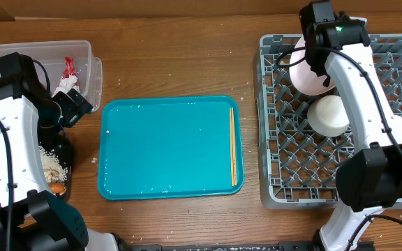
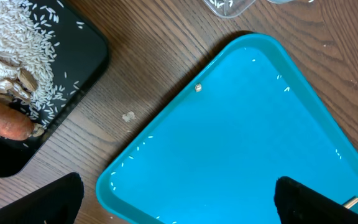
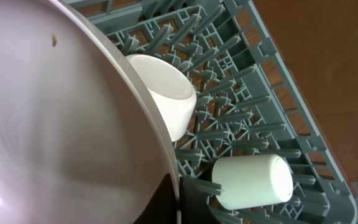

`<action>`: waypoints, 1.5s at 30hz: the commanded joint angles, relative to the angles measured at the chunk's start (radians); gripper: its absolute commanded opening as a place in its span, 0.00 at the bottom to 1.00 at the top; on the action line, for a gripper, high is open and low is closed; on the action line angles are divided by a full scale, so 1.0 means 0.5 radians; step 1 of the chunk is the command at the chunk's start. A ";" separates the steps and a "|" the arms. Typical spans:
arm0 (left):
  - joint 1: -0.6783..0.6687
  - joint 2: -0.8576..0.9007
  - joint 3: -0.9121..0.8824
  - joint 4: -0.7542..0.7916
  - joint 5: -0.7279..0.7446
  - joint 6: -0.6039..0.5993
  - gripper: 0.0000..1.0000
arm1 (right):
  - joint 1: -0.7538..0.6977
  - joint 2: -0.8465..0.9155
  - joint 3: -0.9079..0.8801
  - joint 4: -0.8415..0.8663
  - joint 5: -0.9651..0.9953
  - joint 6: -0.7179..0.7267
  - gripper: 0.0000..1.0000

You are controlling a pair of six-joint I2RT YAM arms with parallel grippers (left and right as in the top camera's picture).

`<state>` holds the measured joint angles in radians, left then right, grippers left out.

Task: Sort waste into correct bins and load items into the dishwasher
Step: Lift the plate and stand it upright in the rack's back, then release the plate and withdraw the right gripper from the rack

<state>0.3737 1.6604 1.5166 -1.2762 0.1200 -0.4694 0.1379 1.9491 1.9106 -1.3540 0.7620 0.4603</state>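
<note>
Clear plastic marks the far-left corner of the bench [image 1: 187, 63]: the tub [image 1: 91, 54] sits there with the crumpled red wrapper [image 1: 68, 67] and the silvery-white wrapper [image 1: 67, 84] inside it. The left arm [image 1: 12, 118] rises from the near-left edge and bends inward over the black tray [image 2: 2, 155], which lies just in front of the tub. The left end effector [image 2: 178, 204] hangs above the gap between that tray and the teal tray [image 1: 166, 146]. Its fingers [image 2: 48, 202] are spread wide apart, with nothing between them. On the black tray lie the beige food scraps [image 2: 5, 37] and the orange carrot piece [image 2: 2, 121].

On the teal tray in the middle, the chopsticks [image 1: 233, 146] lie side by side along its right rim. Their long axis runs from the far side to the near side, across the tray's own length.

At the right stands the grey dish rack [image 1: 292, 160]. The right arm [image 1: 358, 90] stretches from the near edge across the rack to its far side. The right end effector [image 3: 179, 202] is closed on the rim of the large plate [image 3: 48, 106], which stands tilted on edge over the pegs. Beside it in the rack, a bowl [image 3: 166, 99] rests on its side and a cup [image 3: 253, 180] lies flat among the pegs.
</note>
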 commanded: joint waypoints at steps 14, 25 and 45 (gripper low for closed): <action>-0.002 0.008 0.018 -0.004 0.014 -0.020 1.00 | 0.292 -0.012 -0.002 -0.100 0.084 0.021 0.34; -0.002 0.008 0.018 -0.004 0.014 -0.020 1.00 | 0.410 -0.235 0.393 -0.335 -0.568 0.124 1.00; -0.002 0.008 0.018 -0.004 0.014 -0.020 1.00 | 0.688 -0.337 -0.323 0.092 -1.842 -0.031 1.00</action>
<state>0.3737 1.6604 1.5166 -1.2762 0.1204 -0.4694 0.4473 1.7725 1.8462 -1.3582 -0.1261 0.4477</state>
